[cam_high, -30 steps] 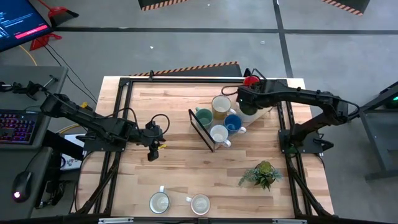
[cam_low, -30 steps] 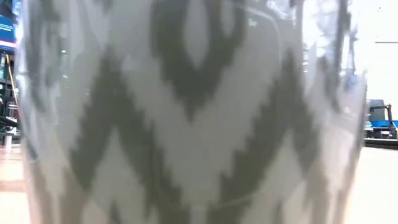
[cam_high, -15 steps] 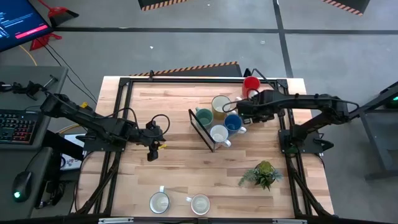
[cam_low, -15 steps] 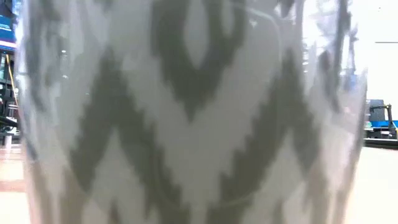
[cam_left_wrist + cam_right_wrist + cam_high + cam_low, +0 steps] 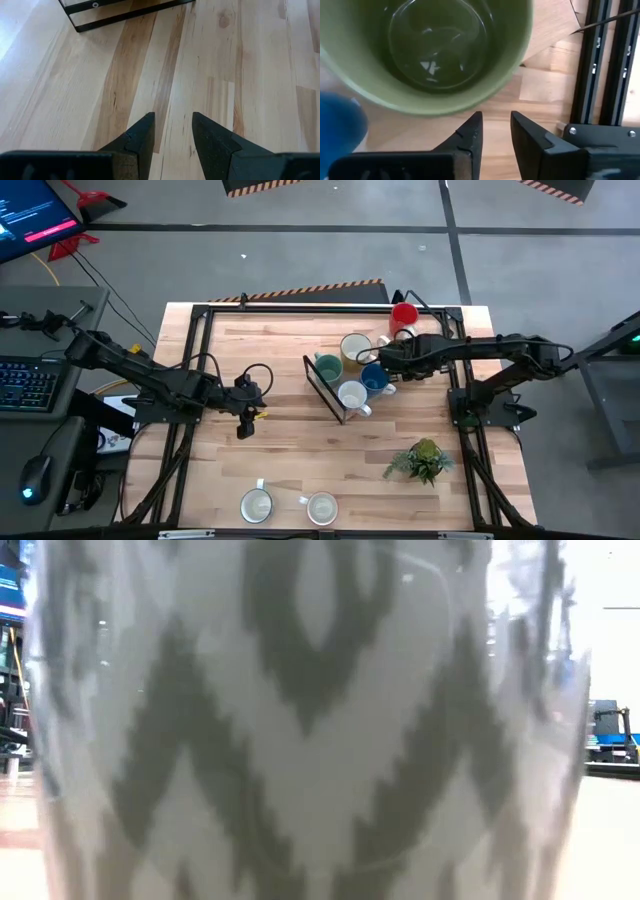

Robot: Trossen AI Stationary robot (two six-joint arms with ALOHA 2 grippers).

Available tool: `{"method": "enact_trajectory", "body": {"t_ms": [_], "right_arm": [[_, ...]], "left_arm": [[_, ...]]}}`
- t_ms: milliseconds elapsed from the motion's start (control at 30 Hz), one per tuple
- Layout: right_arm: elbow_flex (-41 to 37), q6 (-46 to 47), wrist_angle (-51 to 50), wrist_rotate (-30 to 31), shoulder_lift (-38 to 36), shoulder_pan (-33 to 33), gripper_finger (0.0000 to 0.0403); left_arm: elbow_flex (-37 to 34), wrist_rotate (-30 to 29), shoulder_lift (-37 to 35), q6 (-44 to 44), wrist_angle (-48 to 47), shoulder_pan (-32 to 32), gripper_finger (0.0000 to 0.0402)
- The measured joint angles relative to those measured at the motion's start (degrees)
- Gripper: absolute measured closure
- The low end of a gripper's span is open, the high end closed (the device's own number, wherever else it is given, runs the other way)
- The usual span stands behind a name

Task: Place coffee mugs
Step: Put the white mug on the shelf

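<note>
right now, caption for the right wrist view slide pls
Right gripper, empty, fingers slightly apart, beside the olive green mug on the wooden table.

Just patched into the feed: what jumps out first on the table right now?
A tight cluster of mugs by the dark rack at the table's upper middle, with the right gripper reaching over it and empty. A patterned mug fills the whole low view. The left gripper waits, open, over bare wood at mid-left.

Olive green mug just beyond the empty right end effector (fingers narrowly apart), blue mug alongside
</note>
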Motion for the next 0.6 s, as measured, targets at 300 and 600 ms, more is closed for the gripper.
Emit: {"method": "enact_trajectory", "body": {"t_ms": [300,600], "right_arm": [[-0.7,-3.1,4.3,0.8,0.0,-1.4,0.0335],[-0.1,-5.1,5.5,0.2,0.0,-2.6,0.0335]], "left_arm": [[0.0,0.2,0.0,-0.1,0.0,0.0,0.028],[0.0,0.2,0.0,0.0,0.0,0.0,0.028]]}}
